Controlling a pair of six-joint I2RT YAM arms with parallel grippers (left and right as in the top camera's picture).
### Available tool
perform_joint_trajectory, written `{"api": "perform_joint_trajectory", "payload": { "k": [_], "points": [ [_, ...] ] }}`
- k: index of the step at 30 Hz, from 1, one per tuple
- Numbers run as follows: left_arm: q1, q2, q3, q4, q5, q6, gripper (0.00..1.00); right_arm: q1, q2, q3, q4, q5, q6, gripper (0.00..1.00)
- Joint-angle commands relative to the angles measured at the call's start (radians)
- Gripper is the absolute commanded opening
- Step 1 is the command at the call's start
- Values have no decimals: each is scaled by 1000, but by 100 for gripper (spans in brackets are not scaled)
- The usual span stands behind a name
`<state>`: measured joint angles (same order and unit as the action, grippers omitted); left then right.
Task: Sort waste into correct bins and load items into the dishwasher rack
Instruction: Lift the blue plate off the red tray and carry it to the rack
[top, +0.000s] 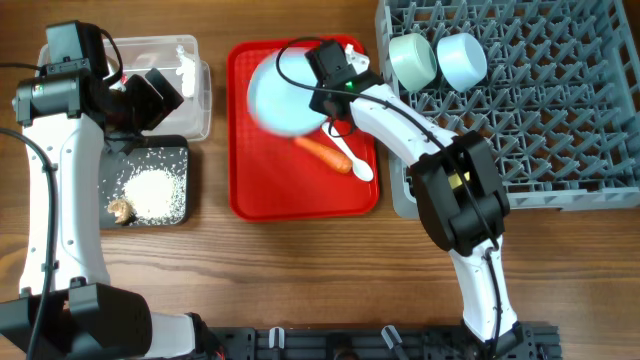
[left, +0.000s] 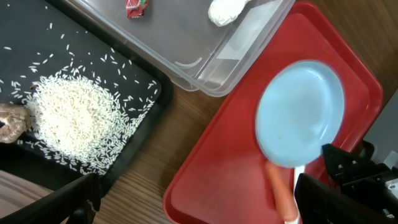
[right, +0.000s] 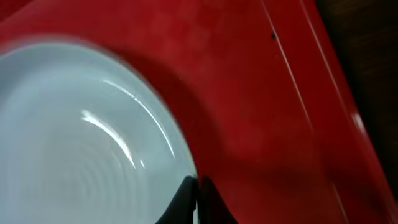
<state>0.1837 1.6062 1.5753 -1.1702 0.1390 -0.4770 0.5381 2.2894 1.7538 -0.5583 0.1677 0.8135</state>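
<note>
My right gripper is shut on the rim of the light-blue plate and holds it above the red serving tray. The plate also shows in the left wrist view. The orange carrot and white spoon lie on the red tray. My left gripper is open and empty, over the clear tub near its front edge. The clear tub holds the red wrapper and white paper scrap. The black tray holds rice and a brown scrap.
The grey dishwasher rack at the right holds a pale-green bowl and a light-blue bowl near its left end. The wooden table runs along the front.
</note>
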Motion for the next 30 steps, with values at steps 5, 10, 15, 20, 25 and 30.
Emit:
{"api": "perform_joint_trajectory", "payload": {
  "k": [5,10,15,20,25,30],
  "points": [
    [3,-5,-5,-1,-5,-2,100,-10,32,-55,26,64,-2,4],
    [3,-5,-5,-1,-5,-3,100,-10,37,-61,35,60,-35,17],
    [3,-5,-5,-1,-5,-3,100,-10,65,-61,36,22,-55,43],
    [3,-5,-5,-1,-5,-3,100,-10,76,-61,48,-4,-56,17],
    [3,-5,-5,-1,-5,-3,100,-12,65,-59,60,-4,-81,4],
    [3,-5,-5,0,-5,-3,100,-22,26,-53,62,-4,-90,4]
  ]
}}
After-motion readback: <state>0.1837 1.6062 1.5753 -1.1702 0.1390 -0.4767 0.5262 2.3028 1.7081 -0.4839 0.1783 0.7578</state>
